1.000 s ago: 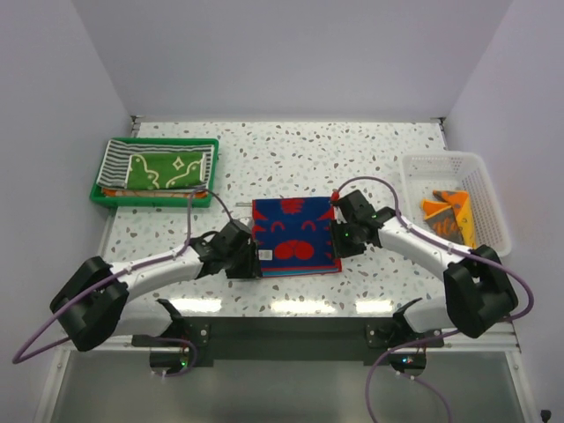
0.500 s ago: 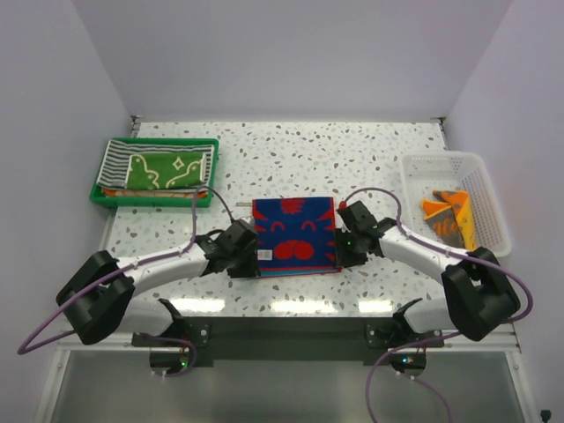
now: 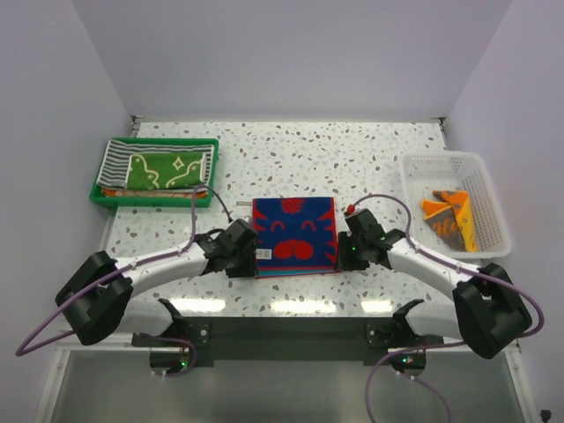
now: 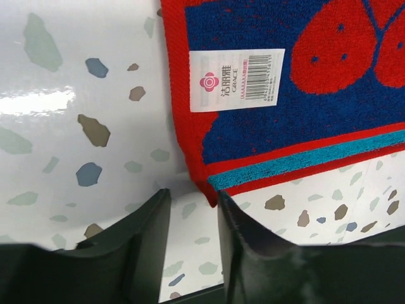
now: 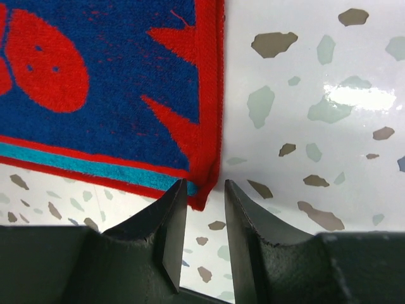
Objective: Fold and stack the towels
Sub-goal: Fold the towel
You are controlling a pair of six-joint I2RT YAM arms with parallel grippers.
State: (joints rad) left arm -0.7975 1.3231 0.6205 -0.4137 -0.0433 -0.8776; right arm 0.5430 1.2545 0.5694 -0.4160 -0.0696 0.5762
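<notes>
We are poising the left gripper (image 4: pixel 190 201) and right gripper (image 5: pixel 204 190), both narrowly parted and grasping nothing, at the near corners of the red-and-blue terry towel (image 3: pixel 295 233). It is lying flat on the tabletop (image 3: pixel 291 159), likely so that we can lift one edge evenly.

A folded red-and-blue terry towel (image 3: pixel 295 235) lies flat on the speckled tabletop (image 3: pixel 370 159). Left, a green white-patterned towel (image 3: pixel 163 170) tops a black-and-white striped one (image 3: pixel 115 159), seemingly folded. Right, an orange towel (image 3: pixel 448 216) lies crumpled.
</notes>
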